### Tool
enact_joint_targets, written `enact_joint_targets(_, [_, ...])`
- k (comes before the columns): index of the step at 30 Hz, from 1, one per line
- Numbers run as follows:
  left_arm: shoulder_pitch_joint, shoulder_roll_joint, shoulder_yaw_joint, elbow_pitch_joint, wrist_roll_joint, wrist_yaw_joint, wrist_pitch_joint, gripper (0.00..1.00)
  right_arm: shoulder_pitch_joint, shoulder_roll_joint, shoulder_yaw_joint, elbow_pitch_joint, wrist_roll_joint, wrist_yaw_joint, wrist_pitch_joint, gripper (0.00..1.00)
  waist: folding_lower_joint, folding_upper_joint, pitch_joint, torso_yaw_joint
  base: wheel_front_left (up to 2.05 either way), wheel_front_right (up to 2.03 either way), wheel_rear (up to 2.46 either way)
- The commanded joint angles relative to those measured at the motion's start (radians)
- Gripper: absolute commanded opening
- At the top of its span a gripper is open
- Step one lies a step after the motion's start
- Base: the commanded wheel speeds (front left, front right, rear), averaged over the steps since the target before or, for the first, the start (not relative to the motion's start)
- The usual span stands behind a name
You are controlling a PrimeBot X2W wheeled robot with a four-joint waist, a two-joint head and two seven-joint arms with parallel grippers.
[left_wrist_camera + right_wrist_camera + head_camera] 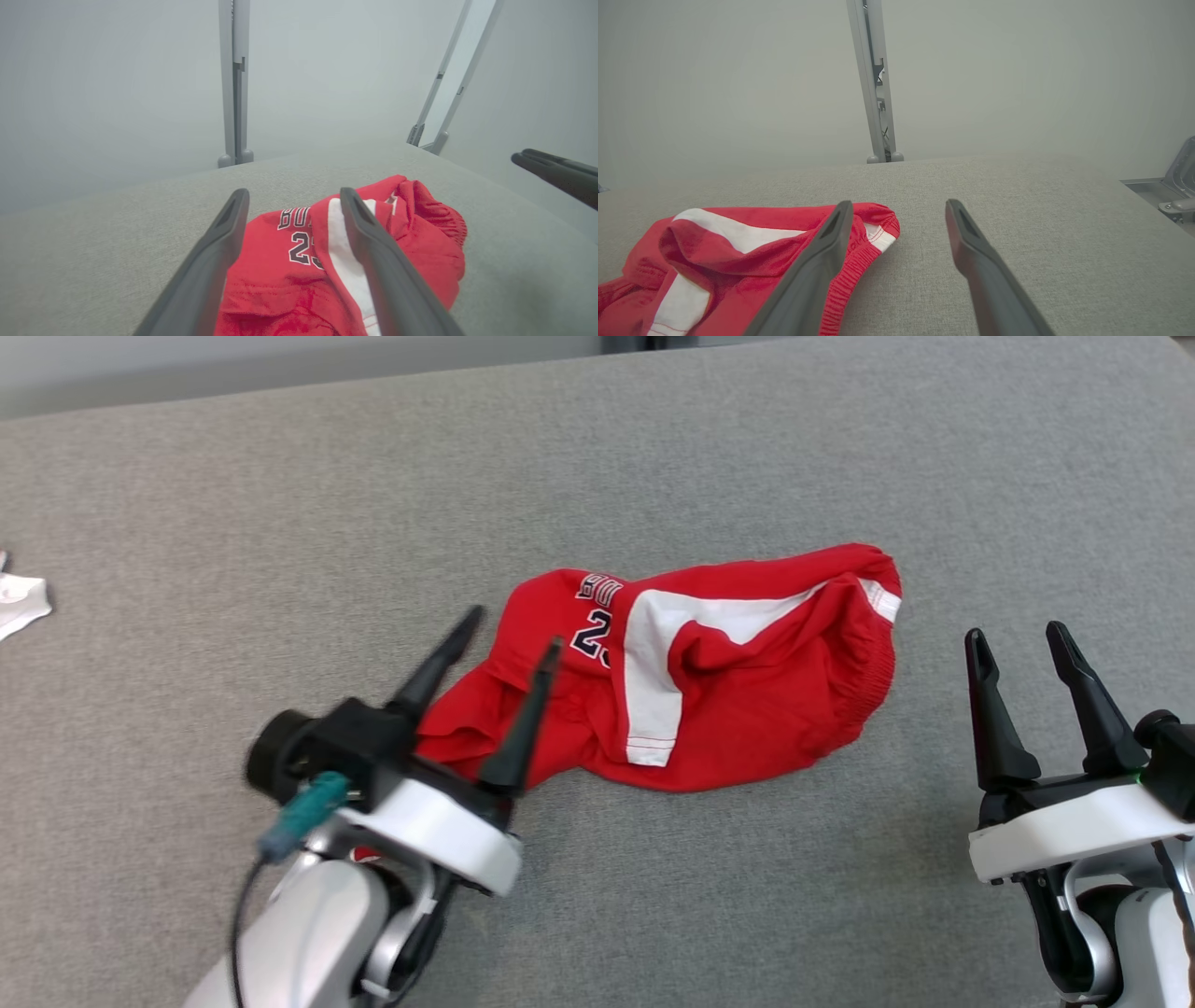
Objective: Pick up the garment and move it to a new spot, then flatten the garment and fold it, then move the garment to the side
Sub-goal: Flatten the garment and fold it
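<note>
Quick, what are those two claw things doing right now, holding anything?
Left gripper: open, empty, over the red garment's left end.
Right gripper: open, empty, beside the garment, over the grey table.

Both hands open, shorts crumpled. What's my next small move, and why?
Probably lower the left hand onto the red shorts and close: its open fingers hang over their bunched left end, while the right hand stands open beside the waistband, off the cloth.
</note>
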Motion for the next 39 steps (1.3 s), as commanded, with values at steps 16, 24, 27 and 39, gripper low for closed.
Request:
enact_joint_targets(16, [0.191,0.158,0.273,-0.052,-0.072,0.124,-0.136,1.00,0.040,-0.003,-0.018,-0.020,-0.028,0.000,0.028,1.00,0.0000,0.0000,-0.073,0.075,0.00,0.00,0.00])
enact_joint_targets(24, [0.267,0.188,0.287,-0.088,-0.075,0.145,-0.130,1.00,0.065,-0.003,-0.023,-0.031,-0.035,0.000,0.039,1.00,0.0000,0.0000,-0.098,0.080,0.00,0.00,0.00])
enact_joint_targets(27, [0.276,0.189,0.287,-0.092,-0.076,0.151,-0.127,1.00,0.069,-0.003,-0.026,-0.037,-0.034,0.000,0.043,1.00,0.0000,0.0000,-0.100,0.082,0.00,0.00,0.00])
enact_joint_targets(39, [0.261,0.185,0.259,-0.105,-0.063,0.166,-0.093,1.00,0.073,-0.003,-0.024,-0.039,-0.021,0.000,0.044,1.00,0.0000,0.0000,-0.103,0.083,0.00,0.00,0.00])
